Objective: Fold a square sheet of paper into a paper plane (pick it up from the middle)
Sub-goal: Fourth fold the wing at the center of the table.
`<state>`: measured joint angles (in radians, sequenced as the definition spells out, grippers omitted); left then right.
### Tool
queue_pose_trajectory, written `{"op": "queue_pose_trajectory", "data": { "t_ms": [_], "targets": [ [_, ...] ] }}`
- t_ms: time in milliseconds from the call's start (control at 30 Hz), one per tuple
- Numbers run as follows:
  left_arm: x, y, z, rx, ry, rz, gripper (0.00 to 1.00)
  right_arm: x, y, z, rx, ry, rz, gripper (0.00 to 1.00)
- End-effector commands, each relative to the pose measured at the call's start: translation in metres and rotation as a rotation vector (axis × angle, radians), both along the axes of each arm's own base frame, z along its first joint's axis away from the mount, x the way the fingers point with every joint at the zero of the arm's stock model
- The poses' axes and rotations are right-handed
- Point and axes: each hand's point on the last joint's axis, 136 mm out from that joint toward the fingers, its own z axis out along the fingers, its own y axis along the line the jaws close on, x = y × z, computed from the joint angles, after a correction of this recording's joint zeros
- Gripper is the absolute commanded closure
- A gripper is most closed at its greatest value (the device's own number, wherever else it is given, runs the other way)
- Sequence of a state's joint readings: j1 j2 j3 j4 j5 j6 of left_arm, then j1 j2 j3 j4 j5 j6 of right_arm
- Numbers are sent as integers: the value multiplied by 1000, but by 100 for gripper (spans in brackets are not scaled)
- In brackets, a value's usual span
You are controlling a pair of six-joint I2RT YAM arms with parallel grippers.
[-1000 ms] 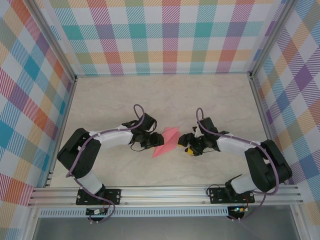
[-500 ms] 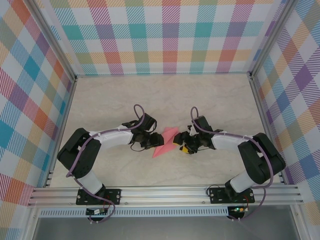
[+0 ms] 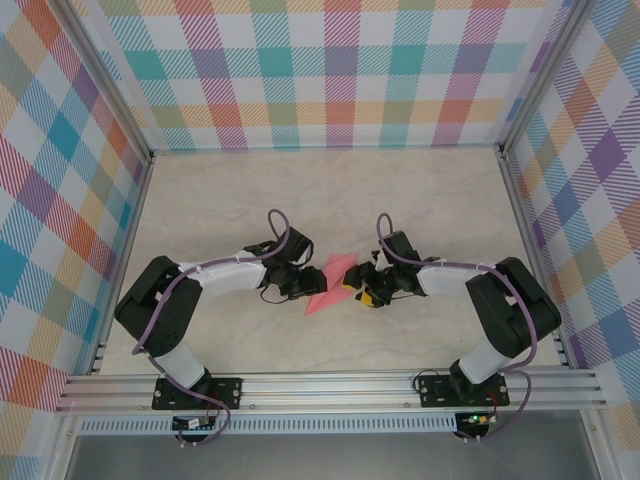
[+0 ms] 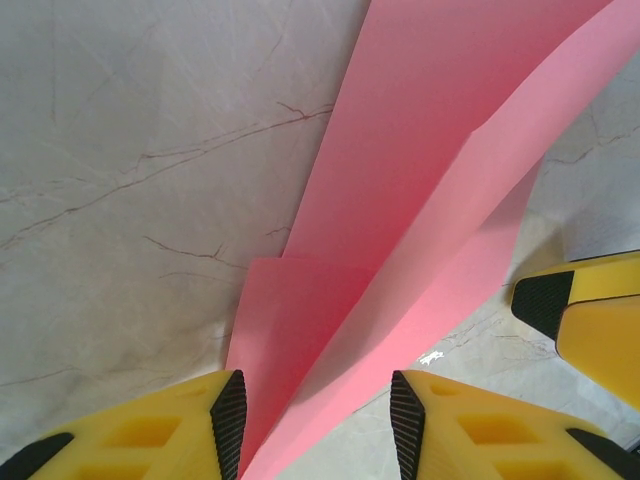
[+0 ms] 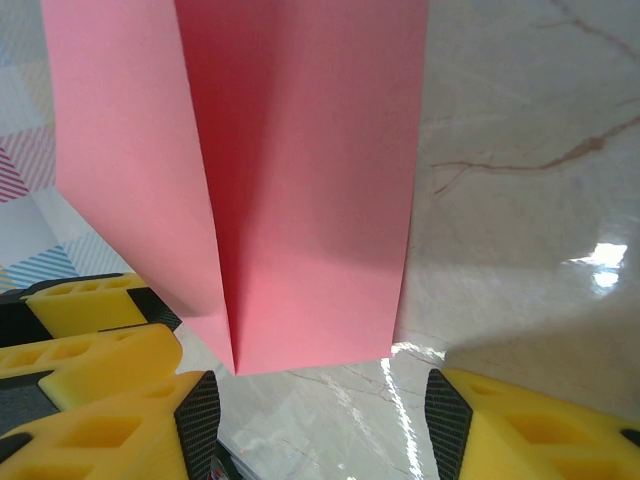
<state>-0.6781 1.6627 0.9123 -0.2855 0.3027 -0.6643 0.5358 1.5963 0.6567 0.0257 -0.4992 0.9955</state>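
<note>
Pale marble-patterned counter (image 3: 250, 200) stretched out under bright plaid walls (image 3: 330, 70). At its middle, between my two arms, lay the thin salmon-pink sheet of paper (image 3: 335, 278), already creased into a narrow pointed shape. I judged it nearly weightless, limp, easy to crumple and quick to slide on that glossy top. Any hold wanted a gentle pinch on a doubled layer near the centre crease, not on a loose flap or the tip.

My left jaws stood apart, astride the paper's near end. In the left wrist view the paper (image 4: 420, 200) ran down between the black pads (image 4: 230, 410), one flap flat on the counter and another rising at a slant. Whether either pad touched it I could not tell. My right jaws were apart too, closed on nothing. The paper's squared end (image 5: 300, 200) lay just ahead of the gap, with bare counter between the pads (image 5: 200, 415).

From above I saw the arms facing each other across the paper, but not its layers. The left wrist view showed the overlapping flaps and a yellow finger (image 4: 580, 310), probably my other arm's, just beside the paper's edge. The right wrist view showed a lengthwise crease, and the panel to one side of it seemed to lift off the counter.
</note>
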Motion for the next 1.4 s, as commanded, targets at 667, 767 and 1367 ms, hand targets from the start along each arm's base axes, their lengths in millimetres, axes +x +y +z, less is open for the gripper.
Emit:
{"op": "queue_pose_trajectory", "data": {
  "t_ms": [667, 767, 1367],
  "targets": [
    [-3, 13, -20, 59, 41, 17, 67, 11, 14, 5, 53, -29, 13, 45],
    [-2, 14, -21, 65, 40, 18, 68, 11, 12, 4, 34, -27, 7, 47],
    [-4, 12, -26, 63, 59, 14, 73, 15, 10, 6, 18, -40, -18, 45]
  ]
}}
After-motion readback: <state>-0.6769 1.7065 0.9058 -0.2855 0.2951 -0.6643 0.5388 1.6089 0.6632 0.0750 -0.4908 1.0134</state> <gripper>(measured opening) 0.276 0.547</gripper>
